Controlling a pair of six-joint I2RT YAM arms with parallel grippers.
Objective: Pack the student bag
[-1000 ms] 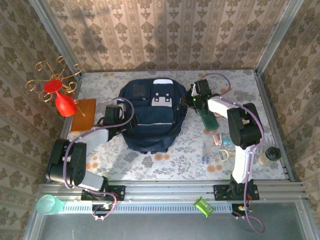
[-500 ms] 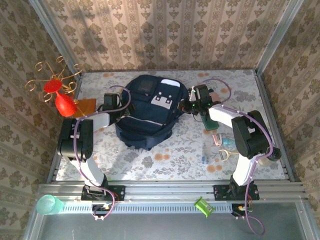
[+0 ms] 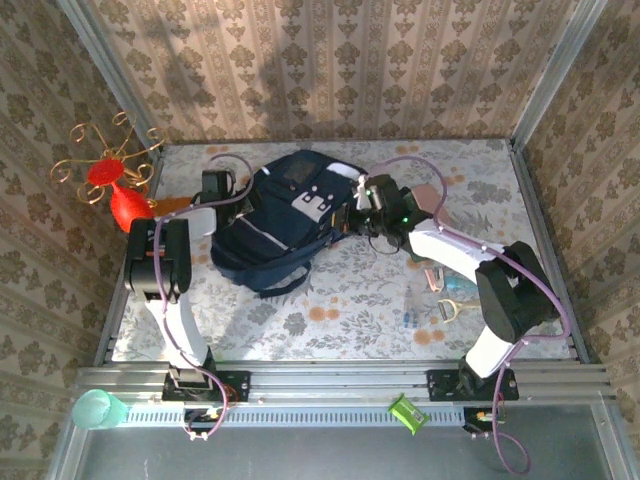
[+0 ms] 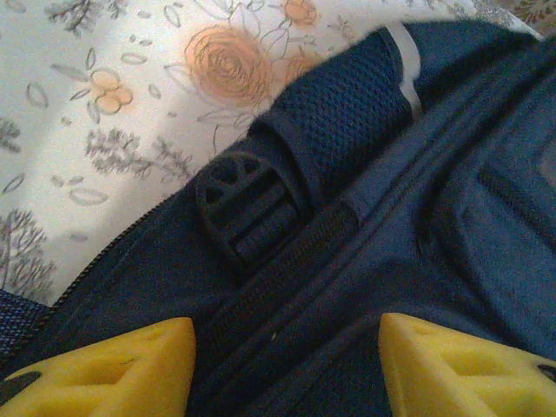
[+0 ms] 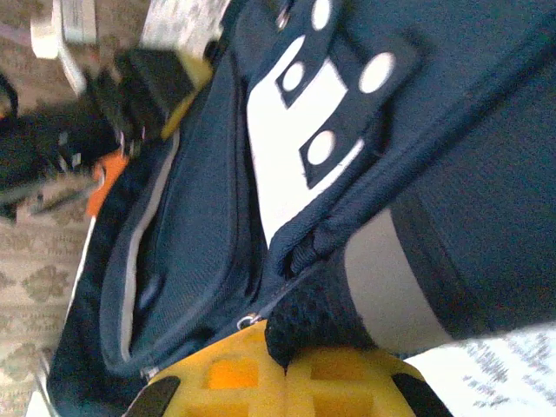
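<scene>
Top external view is showing the bag (image 3: 285, 225) lying on the table (image 3: 330, 320) in the upper middle of the frame, between the two arms. Its long axis is running diagonally from upper right to lower left, with the white-patched top end seemingly pointing toward the upper right. The right gripper (image 3: 348, 215) is clenching a fold of dark mesh at the bag's right edge, probably to turn or steady it for packing. The left gripper (image 3: 222, 190) is sitting at the opposite edge, its fingers (image 4: 122, 365) standing apart astride a zip seam near a buckle (image 4: 248, 213). Whether they are actually pinching fabric I cannot tell.
</scene>
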